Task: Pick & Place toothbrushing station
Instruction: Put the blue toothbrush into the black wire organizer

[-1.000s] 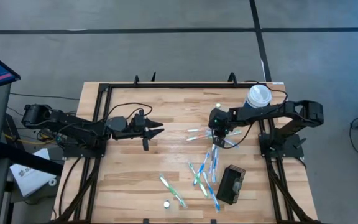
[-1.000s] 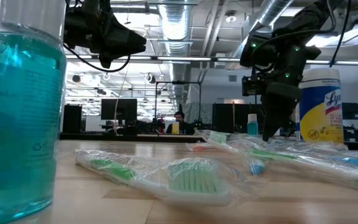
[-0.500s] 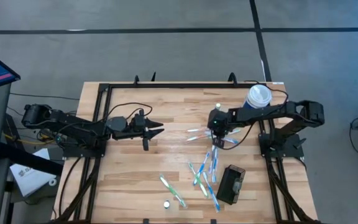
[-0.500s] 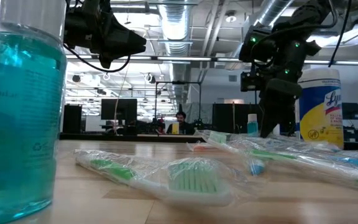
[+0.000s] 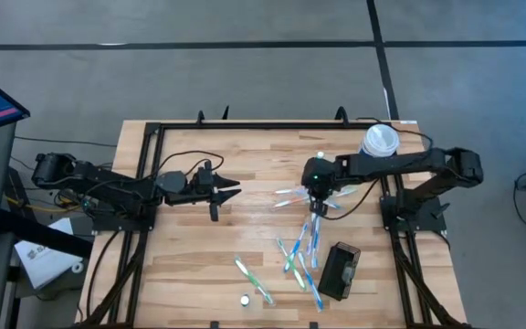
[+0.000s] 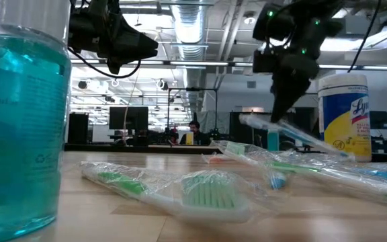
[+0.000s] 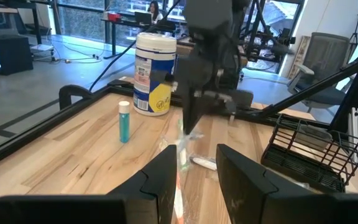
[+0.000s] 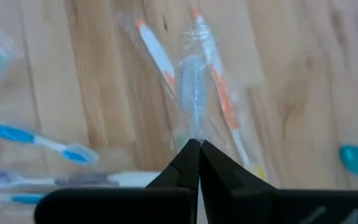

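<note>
The toothbrushing station (image 5: 340,270) sits near the desk's front right corner, a black mesh box with no wrapped brush visibly loaded into it; from above its inside is too dark to be sure. So the job looks early. Wrapped toothbrushes (image 5: 301,256) lie scattered just beside the station on its left and further toward the middle of the desk (image 5: 181,247), with one more nearer the front edge. All of those are left to carry over.

One brush is on its way. The right gripper (image 5: 318,206) hangs over the middle right of the desk, jaws clenched on the clear wrapper of a wrapped toothbrush (image 6: 294,134), which dangles tilted in the air in the low view, clear of the pile. It must be brought across to the station and let go there.

A second ago that gripper stood lower, its tip down among the wrappers, and the jaws were just finishing their pinch; now the arm has risen and the brush has come up off the desk with it.

The left gripper (image 5: 227,190) waits above the desk's left half, jaws partly parted and grasping nothing, unchanged from before. The wipes canister (image 5: 381,141) stands at the back right corner, and a small teal bottle (image 7: 124,121) stands near it, both untouched.
</note>
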Action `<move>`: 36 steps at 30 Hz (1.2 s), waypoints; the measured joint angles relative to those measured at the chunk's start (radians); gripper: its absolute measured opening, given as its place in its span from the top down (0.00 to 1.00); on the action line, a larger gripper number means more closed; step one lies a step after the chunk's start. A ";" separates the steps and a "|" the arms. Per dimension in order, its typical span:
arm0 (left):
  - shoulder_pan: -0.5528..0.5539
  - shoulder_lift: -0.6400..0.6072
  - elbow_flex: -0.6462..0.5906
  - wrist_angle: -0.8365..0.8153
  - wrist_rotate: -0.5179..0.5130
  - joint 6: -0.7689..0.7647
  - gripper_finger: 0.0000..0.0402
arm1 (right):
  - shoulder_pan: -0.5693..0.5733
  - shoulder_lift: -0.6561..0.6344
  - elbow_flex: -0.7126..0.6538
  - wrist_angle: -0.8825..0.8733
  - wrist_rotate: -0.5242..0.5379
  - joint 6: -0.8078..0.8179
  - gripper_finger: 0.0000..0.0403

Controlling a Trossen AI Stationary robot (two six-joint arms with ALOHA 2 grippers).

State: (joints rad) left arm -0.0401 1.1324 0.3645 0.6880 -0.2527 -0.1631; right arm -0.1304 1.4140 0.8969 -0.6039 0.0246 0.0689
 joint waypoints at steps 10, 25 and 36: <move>0.000 0.000 -0.001 -0.008 0.000 0.000 0.73 | 0.040 -0.260 -0.001 -0.032 0.002 0.037 1.00; 0.000 0.000 -0.001 -0.008 0.000 -0.010 0.73 | 0.274 -0.535 -0.001 -0.056 0.171 0.143 1.00; 0.000 0.000 -0.001 -0.008 0.000 -0.011 0.73 | 0.561 -0.636 -0.002 -0.091 0.438 0.260 1.00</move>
State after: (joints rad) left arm -0.0399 1.1320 0.3637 0.6804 -0.2527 -0.1738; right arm 0.4310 0.7784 0.8950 -0.6949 0.4627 0.3293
